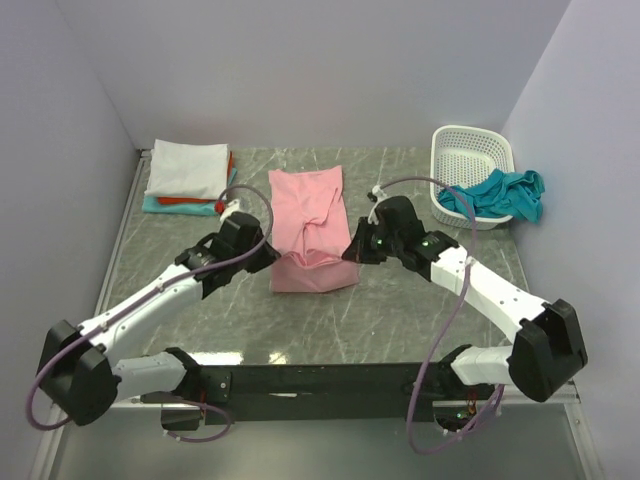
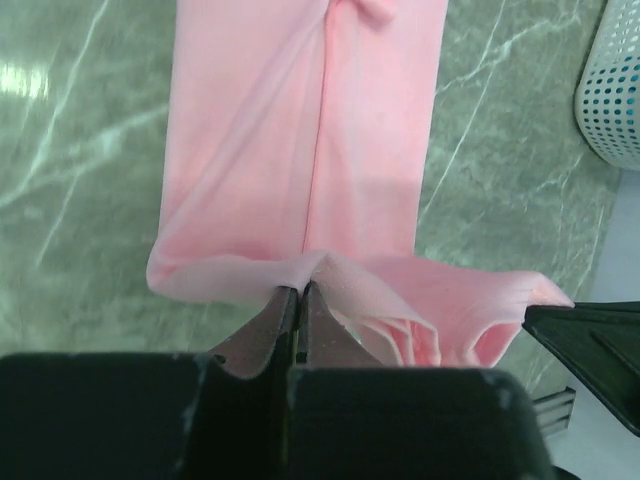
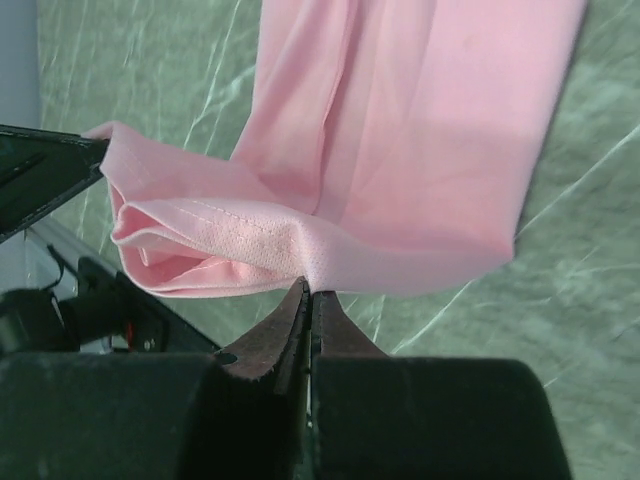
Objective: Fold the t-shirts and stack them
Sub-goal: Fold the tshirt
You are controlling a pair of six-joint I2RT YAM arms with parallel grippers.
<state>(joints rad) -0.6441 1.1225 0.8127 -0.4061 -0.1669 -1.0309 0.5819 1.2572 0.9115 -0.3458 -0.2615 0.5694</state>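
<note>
We see the pink t-shirt in the middle of the green marbled table, its length running from near to far. Its far part lies flat on the tabletop. Its near edge is lifted off the surface and hangs in a soft, open fold between the two arms.

The left gripper is at the near left corner of that lifted edge. Its jaws are pressed together on a pinch of pink cloth, and in the left wrist view the fabric gathers to a point exactly where the left gripper closes. The right gripper is at the near right corner, with its jaws also together. In its own wrist view the stitched hem of the pink t-shirt meets the closed tips of the right gripper, and the cloth is drawn up from there. Both grippers are level with each other, one on each side of the shirt.

In the far left corner of the table we find a folded stack. A white t-shirt is on top, an orange-red t-shirt is under it, and a teal t-shirt shows at the bottom edge.

At the far right a white lattice basket stands against the wall. A crumpled teal garment spills over its near right rim, well apart from the pink shirt.
</note>
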